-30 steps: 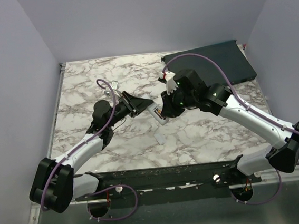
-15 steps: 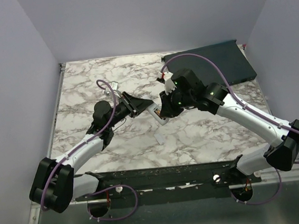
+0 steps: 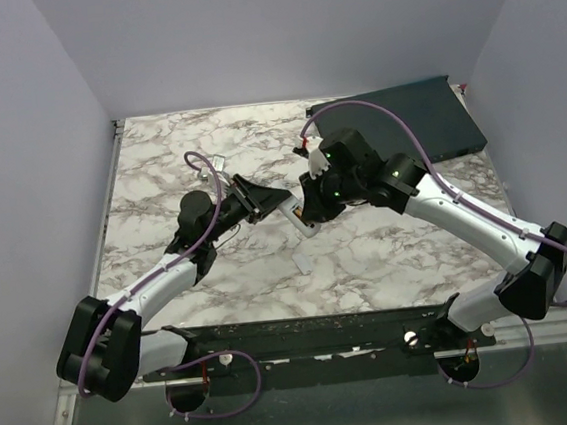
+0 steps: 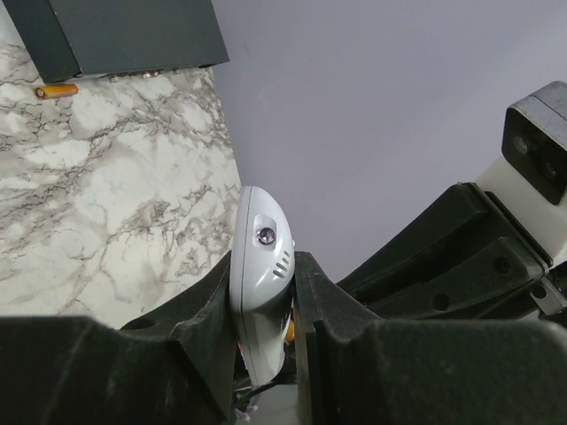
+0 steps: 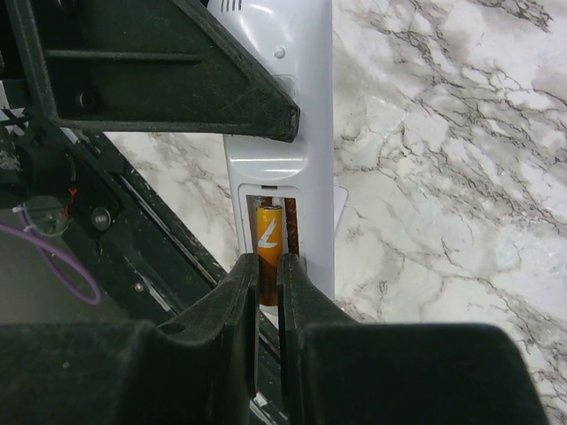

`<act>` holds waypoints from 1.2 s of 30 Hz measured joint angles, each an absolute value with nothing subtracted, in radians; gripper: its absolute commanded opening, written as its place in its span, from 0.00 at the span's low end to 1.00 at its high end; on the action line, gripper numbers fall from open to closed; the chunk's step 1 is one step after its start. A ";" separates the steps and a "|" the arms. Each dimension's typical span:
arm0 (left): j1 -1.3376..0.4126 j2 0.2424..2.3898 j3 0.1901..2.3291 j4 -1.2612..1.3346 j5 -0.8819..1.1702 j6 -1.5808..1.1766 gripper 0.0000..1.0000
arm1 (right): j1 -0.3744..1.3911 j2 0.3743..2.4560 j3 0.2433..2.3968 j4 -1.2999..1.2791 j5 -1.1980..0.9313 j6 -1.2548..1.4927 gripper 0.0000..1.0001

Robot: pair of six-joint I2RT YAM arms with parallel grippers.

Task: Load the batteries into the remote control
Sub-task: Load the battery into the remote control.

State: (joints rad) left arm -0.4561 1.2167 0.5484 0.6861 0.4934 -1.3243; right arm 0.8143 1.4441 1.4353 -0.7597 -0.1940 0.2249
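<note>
Left arm: runs from the lower left of the top view diagonally up to frame centre, forearm low over the worktop [image 3: 158,164], wrist rolled so my left fingers [image 3: 268,202] point right. In the left wrist view they are clamped on the remote control [image 4: 260,266], one finger on each broad face, with its rounded end sticking out past the tips.

Right arm: comes in from the lower right, elbow bent, wrist turned down and left toward frame centre, so my right fingers [image 3: 312,206] meet the remote at its back, over the battery recess. Right wrist view: fingers nearly together, pinching a battery [image 5: 268,241] by its sides. The battery is in line with the open recess in the remote's back, far end inside it. Cannot tell if it is fully seated.

Second battery [image 4: 56,90] lies on the worktop, upper left of the left wrist view, just beside the dark box [image 4: 124,35]. Small pale piece [image 3: 303,262] lies on the worktop below the remote, apart from it
</note>
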 measured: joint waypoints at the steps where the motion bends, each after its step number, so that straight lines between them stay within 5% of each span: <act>1: -0.456 1.219 0.548 0.686 0.493 -1.324 0.00 | 0.814 1.446 1.435 -0.761 -0.194 0.224 0.01; 36: -0.460 1.288 0.548 0.728 0.491 -1.356 0.00 | 0.817 1.473 1.439 -0.809 -0.181 0.208 0.03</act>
State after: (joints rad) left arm -0.4603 1.2877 0.5484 0.7280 0.4911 -1.3560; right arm 0.8169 1.4734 1.4387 -0.8093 -0.1810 0.2085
